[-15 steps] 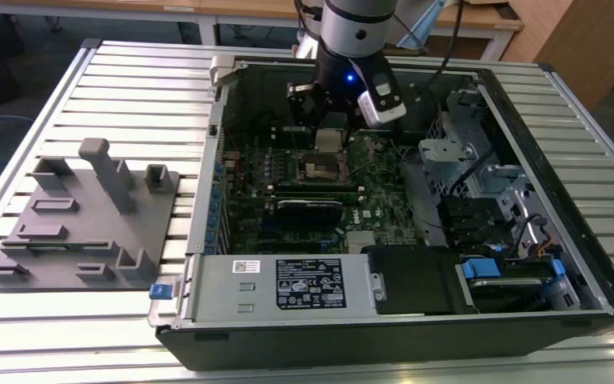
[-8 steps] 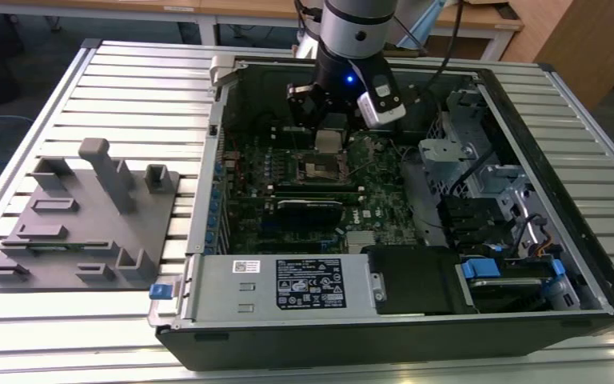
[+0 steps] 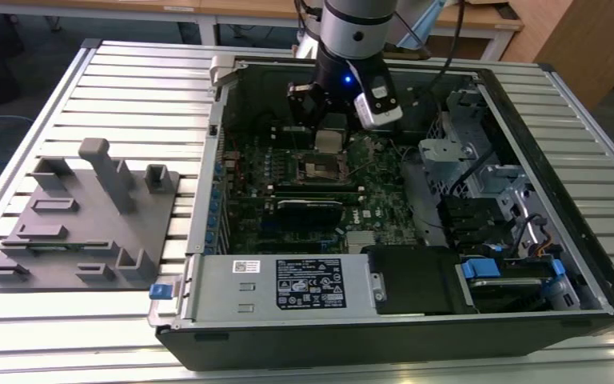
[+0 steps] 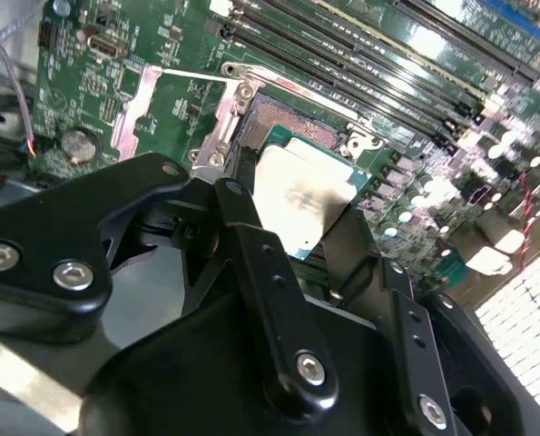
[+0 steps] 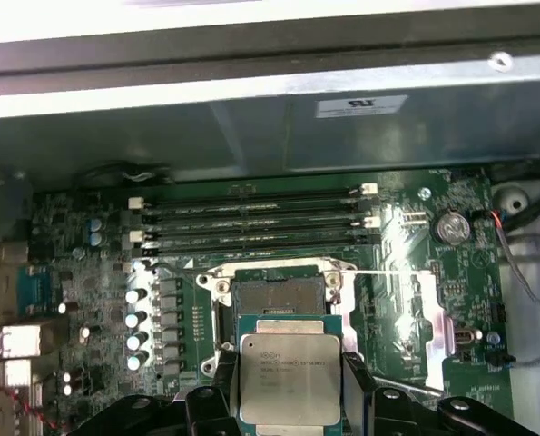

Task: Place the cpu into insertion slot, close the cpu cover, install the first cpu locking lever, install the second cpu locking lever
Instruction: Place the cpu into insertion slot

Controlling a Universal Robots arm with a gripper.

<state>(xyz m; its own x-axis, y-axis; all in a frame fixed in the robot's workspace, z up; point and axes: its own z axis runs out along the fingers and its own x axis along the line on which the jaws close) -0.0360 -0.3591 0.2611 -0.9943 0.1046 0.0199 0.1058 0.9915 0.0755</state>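
Observation:
My gripper [image 3: 332, 138] hangs inside the open computer case, shut on the cpu [image 5: 289, 377], a flat square chip with a dull silver top. Both wrist views show the chip clamped by its edges between the two black fingers [image 5: 220, 392]. The cpu [image 4: 302, 202] is held slightly above the board, partly over the near side of the insertion slot [image 5: 279, 295], whose dark centre is uncovered inside a silver rim. The cpu cover [image 5: 430, 313], a shiny silver frame, lies swung open beside the slot. A thin locking lever [image 5: 392, 272] runs from the slot's corner across the cover.
Long black memory slots [image 5: 251, 222] run just beyond the socket, near the case wall [image 5: 251, 136]. In the exterior view a drive cage [image 3: 456, 152] stands at the right, the power supply [image 3: 285, 284] sits in front, and a grey fixture plate [image 3: 83, 216] is on the table at the left.

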